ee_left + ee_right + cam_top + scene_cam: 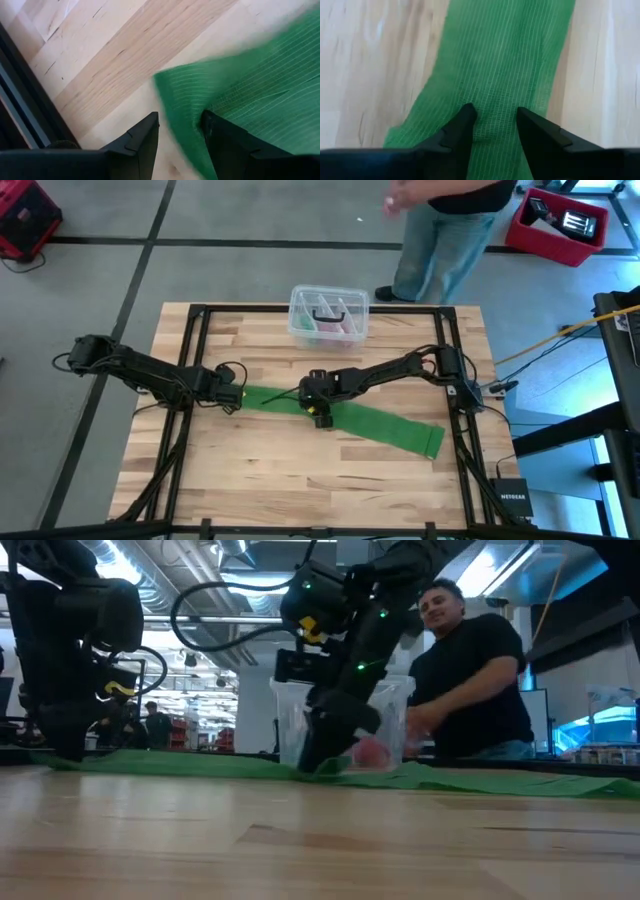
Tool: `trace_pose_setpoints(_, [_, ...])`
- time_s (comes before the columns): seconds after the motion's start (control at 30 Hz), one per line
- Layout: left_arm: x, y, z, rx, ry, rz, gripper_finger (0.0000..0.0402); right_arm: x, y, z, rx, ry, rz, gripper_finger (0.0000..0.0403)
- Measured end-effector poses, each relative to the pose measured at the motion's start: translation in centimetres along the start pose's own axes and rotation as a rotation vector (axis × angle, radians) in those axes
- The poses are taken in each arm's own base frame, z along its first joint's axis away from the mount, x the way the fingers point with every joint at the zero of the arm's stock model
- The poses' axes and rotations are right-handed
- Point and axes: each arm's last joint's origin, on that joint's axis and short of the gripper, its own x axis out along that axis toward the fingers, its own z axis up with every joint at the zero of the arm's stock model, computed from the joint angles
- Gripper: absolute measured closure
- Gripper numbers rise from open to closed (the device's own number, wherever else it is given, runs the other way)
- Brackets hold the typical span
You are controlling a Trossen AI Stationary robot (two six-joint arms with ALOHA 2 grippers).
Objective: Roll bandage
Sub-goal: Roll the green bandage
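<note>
The bright green bandage (350, 418) lies unrolled as a long flat strip on the wooden table, running from left of centre toward the near right. My left gripper (232, 396) is open at the strip's left end (170, 90): one finger stands over the cloth, the other over bare wood beside it. My right gripper (320, 416) is open, low over the strip's middle (495, 75). In the low view the strip (500, 780) lies flat, with both arms reaching down to it. My left gripper comes from above. One fingertip (220, 135) rests on the bandage close to its left end edge, and the other (142, 137) is on the wood beside it. The cloth lies flat on the table. My right gripper points down with both fingertips (467, 117) set on the strip's middle (492, 127), side by side across its width. The cloth between them puckers slightly. The strip stays flat on the table.
A clear plastic box (328, 315) with pink and green items stands at the far middle of the table. A person (450, 230) stands beyond the far edge. Black frame rails (190, 380) run along the table's left and right sides. Bare wood lies toward the near edge.
</note>
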Motion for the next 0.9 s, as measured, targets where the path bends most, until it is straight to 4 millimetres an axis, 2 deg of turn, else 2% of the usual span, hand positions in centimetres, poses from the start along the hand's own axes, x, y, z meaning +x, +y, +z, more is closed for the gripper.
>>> trace_pose_setpoints(0.13, [0.0, 0.0, 0.0, -0.03, 0.004, -0.002, 0.0254, -0.1, 0.0, 0.1, -0.014, -0.019, 0.001, 0.0244])
trace_pose_setpoints(0.27, [0.0, 0.0, 0.0, -0.083, 0.014, -0.009, 0.0254, -0.1, 0.0, 0.8, 0.036, -0.104, 0.025, 0.0244])
trace_pose_setpoints(0.4, [-0.4, -0.3, 0.3, -0.054, 0.012, -0.03, 0.0254, 0.0, -0.2, 1.7, 0.065, -0.203, 0.016, 0.0244])
trace_pose_setpoints(0.67, [-2.7, -1.2, 1.9, 0.055, -0.013, -0.119, 0.0254, -0.2, -0.4, 2.9, 0.072, -0.343, -0.003, 0.0244])
trace_pose_setpoints(0.9, [-6.0, -0.7, 3.0, 0.055, 0.029, -0.06, 0.0254, -0.4, -0.4, 3.4, 0.072, -0.395, -0.002, 0.0244])
